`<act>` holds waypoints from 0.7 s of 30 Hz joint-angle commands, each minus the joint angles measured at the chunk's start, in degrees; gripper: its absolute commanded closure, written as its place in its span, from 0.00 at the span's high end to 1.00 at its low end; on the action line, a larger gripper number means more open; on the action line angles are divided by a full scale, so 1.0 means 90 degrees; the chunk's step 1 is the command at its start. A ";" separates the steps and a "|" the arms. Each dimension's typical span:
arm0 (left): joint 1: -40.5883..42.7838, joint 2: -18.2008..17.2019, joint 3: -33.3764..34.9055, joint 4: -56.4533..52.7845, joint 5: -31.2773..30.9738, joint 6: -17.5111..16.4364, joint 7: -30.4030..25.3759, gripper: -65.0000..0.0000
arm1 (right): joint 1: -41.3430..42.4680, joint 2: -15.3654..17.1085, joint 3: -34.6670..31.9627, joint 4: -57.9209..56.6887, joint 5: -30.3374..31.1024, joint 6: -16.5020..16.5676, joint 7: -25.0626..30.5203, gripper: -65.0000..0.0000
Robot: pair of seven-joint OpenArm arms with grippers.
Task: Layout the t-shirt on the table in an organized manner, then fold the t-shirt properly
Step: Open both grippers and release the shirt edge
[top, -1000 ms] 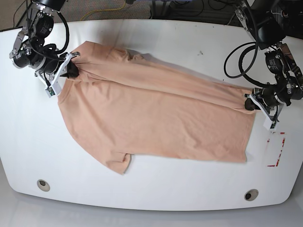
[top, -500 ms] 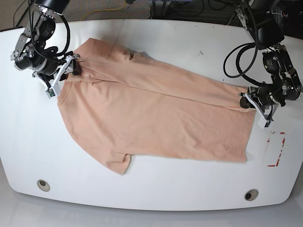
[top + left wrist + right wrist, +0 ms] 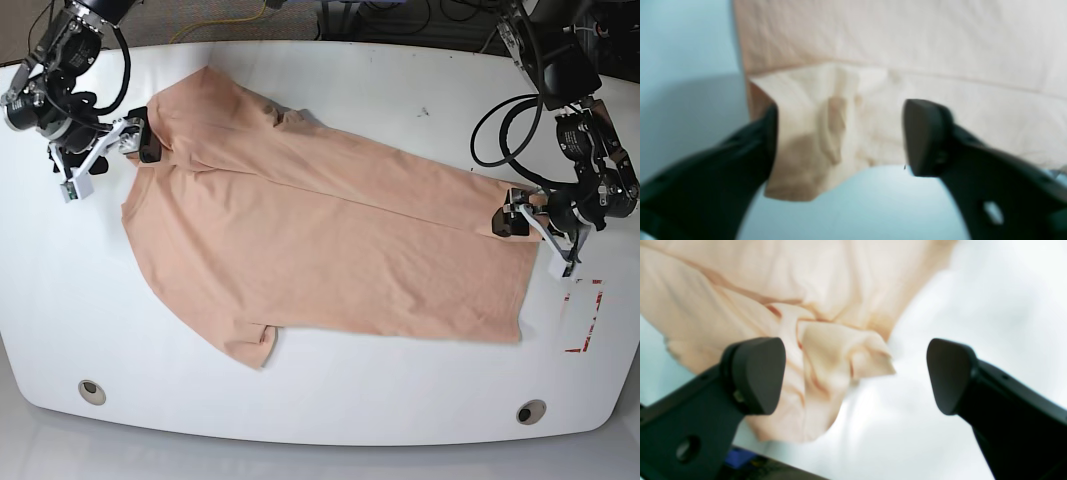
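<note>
A: Where's the t-shirt?
B: Spread diagonally mid-table; bare white margins all around.
A: The claws?
B: Left gripper and right gripper both gape apart at the shirt's edges.

- left gripper: matte black fingers, rounded pads, small hole in one shank
- right gripper: same black fingers
- both arms: black housings, looped black cables, white finger brackets
</note>
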 commanded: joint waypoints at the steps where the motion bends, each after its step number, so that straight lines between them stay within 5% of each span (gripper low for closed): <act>1: -0.0123 -0.0087 -0.0020 0.0123 -0.0129 -0.0009 -0.0111 0.77 | -0.0174 0.0076 0.0182 0.0119 0.0503 0.0009 0.0069 1.00; 7: -0.0113 -0.0116 -0.0020 0.0386 -0.0500 -0.0038 -0.0101 0.77 | -0.0770 -0.0099 0.0514 0.0100 0.1196 0.0009 0.0069 1.00; 21: 0.0102 -0.0263 -0.0792 0.1031 -0.1848 -0.0038 0.0212 0.77 | -0.1395 -0.1008 0.0758 0.0071 0.1225 0.0009 0.0069 1.00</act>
